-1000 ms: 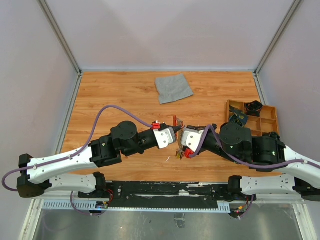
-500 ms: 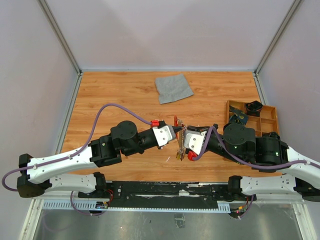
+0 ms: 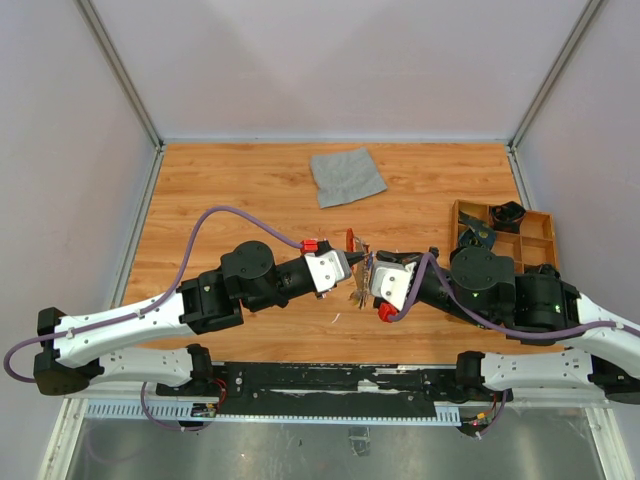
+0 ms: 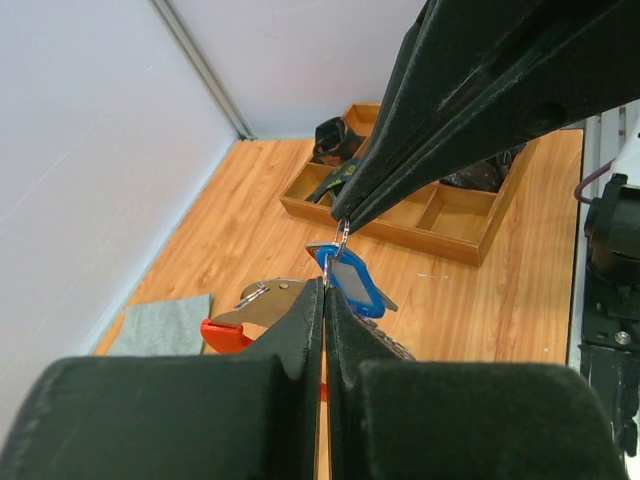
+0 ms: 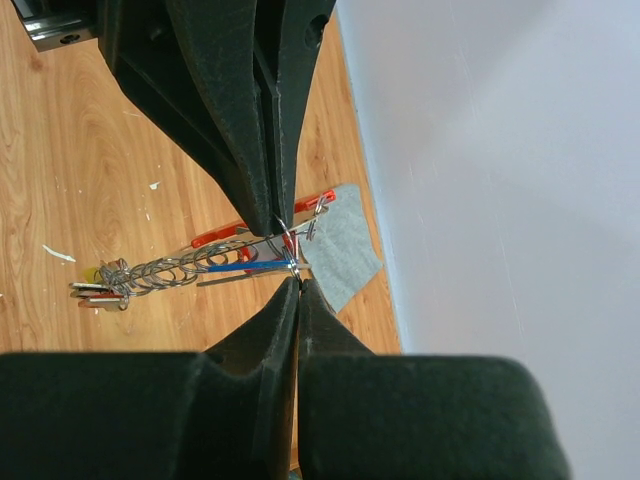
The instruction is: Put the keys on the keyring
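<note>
My left gripper point(image 3: 352, 268) and right gripper point(image 3: 366, 278) meet tip to tip above the middle of the table. Both are shut on one thin silver ring point(image 4: 340, 238). In the left wrist view a blue-headed key point(image 4: 352, 283) hangs from that ring just past my left gripper point(image 4: 326, 287). The red keyring point(image 4: 225, 336) with its silvery metal part shows behind the left finger. In the right wrist view my right gripper point(image 5: 297, 284) pinches the ring point(image 5: 287, 246). The chain point(image 5: 155, 272) trails left to more keys point(image 5: 95, 288) with coloured heads. The keyring point(image 5: 226, 237) sits behind it.
A grey cloth point(image 3: 346, 176) lies at the back centre of the wooden table. A wooden compartment tray point(image 3: 536, 222) holding dark objects stands at the right, close to the right arm's elbow. White side walls close in the table on three sides.
The left wrist has rolled and the right gripper has shifted slightly to the right. Both stay shut on the ring, and the hanging keys have swung a little.
</note>
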Motion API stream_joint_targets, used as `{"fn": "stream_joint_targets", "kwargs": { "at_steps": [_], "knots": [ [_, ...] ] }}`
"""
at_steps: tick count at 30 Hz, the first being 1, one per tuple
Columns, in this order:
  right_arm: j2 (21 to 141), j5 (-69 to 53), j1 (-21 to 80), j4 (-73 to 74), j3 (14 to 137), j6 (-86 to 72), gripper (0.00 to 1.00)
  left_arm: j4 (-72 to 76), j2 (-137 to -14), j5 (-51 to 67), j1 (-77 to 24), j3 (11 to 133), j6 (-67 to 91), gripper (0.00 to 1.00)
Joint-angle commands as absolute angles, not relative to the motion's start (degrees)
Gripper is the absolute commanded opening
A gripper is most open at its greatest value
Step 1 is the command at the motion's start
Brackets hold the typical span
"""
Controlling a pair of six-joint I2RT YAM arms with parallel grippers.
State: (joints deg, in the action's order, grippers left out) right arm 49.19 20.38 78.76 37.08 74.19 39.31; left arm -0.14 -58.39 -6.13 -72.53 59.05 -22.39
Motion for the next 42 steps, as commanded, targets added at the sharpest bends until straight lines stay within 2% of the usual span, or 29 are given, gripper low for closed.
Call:
{"fn": "stream_joint_targets", "kwargs": {
  "at_steps": [1, 42],
  "knots": [
    [48.6, 20.6, 80.5, 35.0, 75.7, 40.4, 0.01, 2.5, -58.3, -5.9, -73.0, 61.3, -22.1, 0.01],
    [49.8, 24.6, 80.9, 35.6, 73.8, 40.8, 0.01, 2.3, -57.9, -5.3, -73.0, 61.1, -22.3, 0.01]
  ]
}}
